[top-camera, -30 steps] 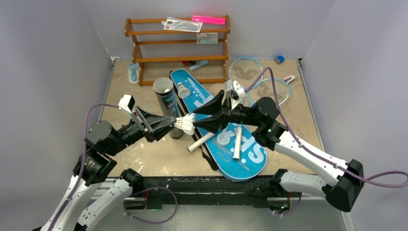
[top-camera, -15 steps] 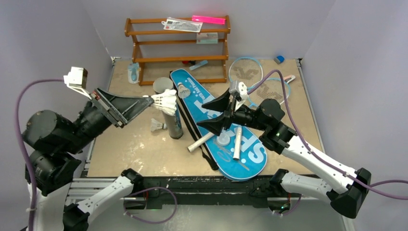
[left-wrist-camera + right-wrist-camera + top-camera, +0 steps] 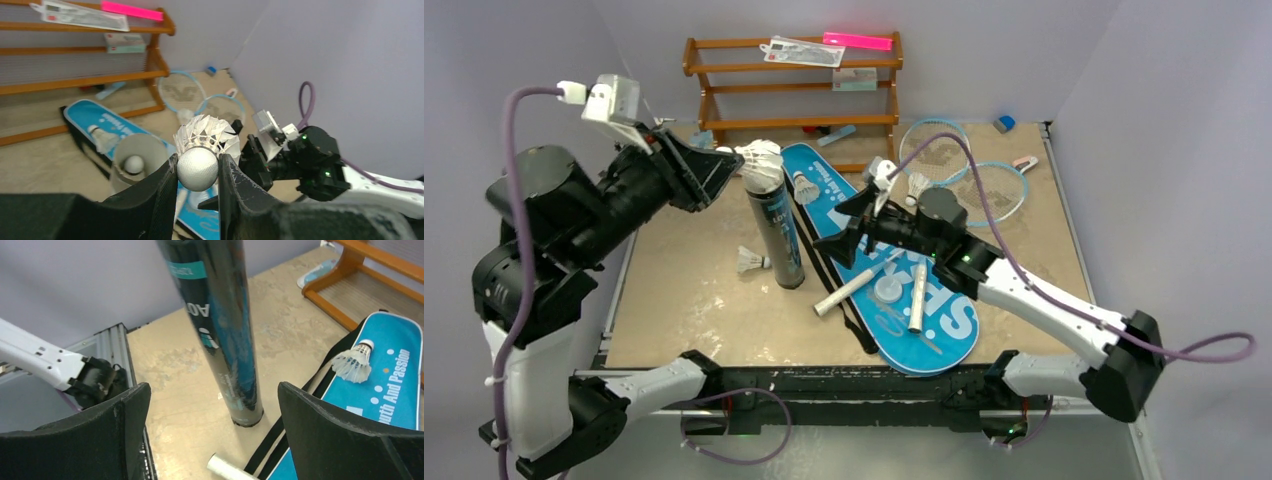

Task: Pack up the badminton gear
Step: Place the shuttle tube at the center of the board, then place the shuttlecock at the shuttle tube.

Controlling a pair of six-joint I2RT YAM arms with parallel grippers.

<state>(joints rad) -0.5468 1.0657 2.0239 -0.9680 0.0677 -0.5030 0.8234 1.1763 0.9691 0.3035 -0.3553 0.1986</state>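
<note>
One shuttlecock (image 3: 207, 135), pinched at its cork by the left gripper (image 3: 198, 170), has in a second climbed from mid-table to just above the upright black tube (image 3: 776, 225); right gripper (image 3: 849, 222), jaws spread, now faces that tube, so drop-in likely next.

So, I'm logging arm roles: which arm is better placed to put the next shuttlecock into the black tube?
Left. The left end effector grips a shuttlecock by the cork, just by the black tube's open top. The right end effector is open and empty, lower down, facing the tube's side.
</note>
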